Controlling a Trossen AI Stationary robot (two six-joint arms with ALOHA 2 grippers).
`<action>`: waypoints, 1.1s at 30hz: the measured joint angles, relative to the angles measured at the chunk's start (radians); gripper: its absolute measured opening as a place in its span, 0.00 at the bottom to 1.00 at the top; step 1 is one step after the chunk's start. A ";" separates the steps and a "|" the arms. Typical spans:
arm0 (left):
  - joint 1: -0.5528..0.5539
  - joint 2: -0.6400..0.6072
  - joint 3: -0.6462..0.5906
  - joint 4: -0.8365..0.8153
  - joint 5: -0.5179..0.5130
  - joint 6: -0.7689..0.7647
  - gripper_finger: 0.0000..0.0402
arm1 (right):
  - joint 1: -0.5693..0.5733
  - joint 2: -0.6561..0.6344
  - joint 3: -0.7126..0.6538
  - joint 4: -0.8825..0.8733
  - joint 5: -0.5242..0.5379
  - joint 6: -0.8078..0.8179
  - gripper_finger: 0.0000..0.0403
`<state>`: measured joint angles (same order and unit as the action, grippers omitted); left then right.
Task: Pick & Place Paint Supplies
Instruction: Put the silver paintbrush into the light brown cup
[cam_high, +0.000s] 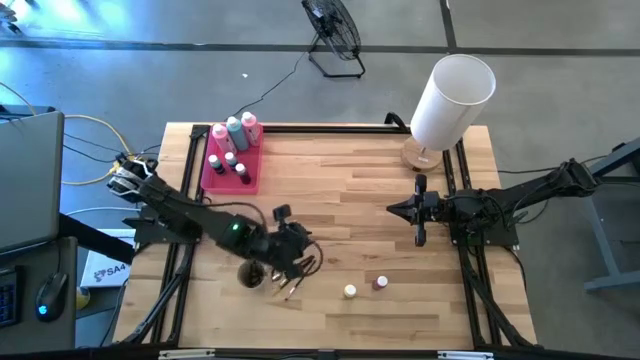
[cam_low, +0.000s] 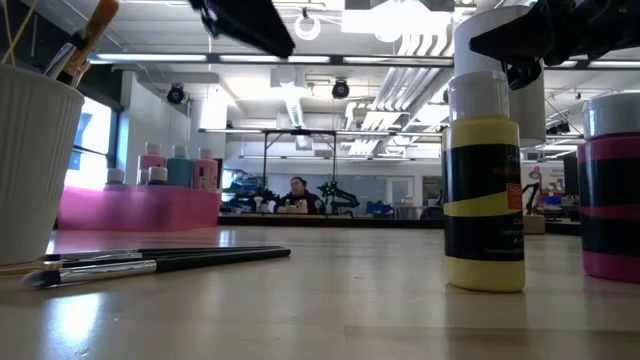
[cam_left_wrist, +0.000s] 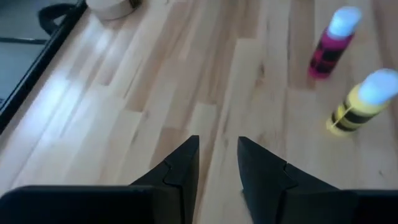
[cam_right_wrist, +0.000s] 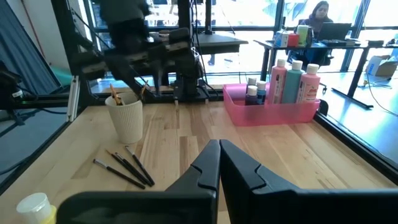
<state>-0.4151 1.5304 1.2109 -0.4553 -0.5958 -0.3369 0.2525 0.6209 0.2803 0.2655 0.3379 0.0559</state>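
Wooden butcher-block surface (cam_high: 340, 200) fills the high view, dark rails along its edges.

White cylinder lampshade (cam_high: 452, 100) on a round wooden base, upper right corner of the surface.

Pink rectangular tray (cam_high: 232, 168) at upper left. Inside it: two pink squeeze bottles (cam_high: 219, 137) and a teal squeeze bottle (cam_high: 235, 131), white caps, upright, with a few tiny paint pots (cam_high: 229, 161) just beside them.

Left arm reaches in from the left edge; left claw (cam_high: 292, 243) sits lower centre-left, fingers (cam_left_wrist: 180, 171) apart with a gap between them and nothing in it, bare wood in front in the wrist view.

Right arm comes in from the right edge; right claw (cam_high: 420, 212) is at centre right, fingers pressed together, holding nothing.

White ribbed cup (cam_right_wrist: 126, 118) with brushes standing in it, lower left of the surface in the high view, just beside the left claw.

Thin dark-handled brushes (cam_right_wrist: 127, 168) lie loose and flat on the wood next to the cup.

Yellow paint pot (cam_high: 350, 291) and magenta paint pot (cam_high: 381, 283), white-capped, upright, near each other at lower centre, well apart from the tray.
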 joint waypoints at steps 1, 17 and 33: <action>0.017 -0.003 -0.008 0.023 0.031 0.024 0.27 | 0.000 0.000 0.000 0.000 0.000 0.000 0.01; 0.088 -0.123 -0.011 -0.006 0.190 0.178 0.27 | 0.000 0.000 0.000 -0.007 0.000 -0.008 0.01; 0.088 -0.120 -0.011 0.180 0.354 0.198 0.27 | 0.000 0.000 0.000 0.000 0.000 -0.008 0.01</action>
<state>-0.3271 1.4109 1.1999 -0.2753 -0.2419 -0.1390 0.2523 0.6212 0.2802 0.2657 0.3382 0.0483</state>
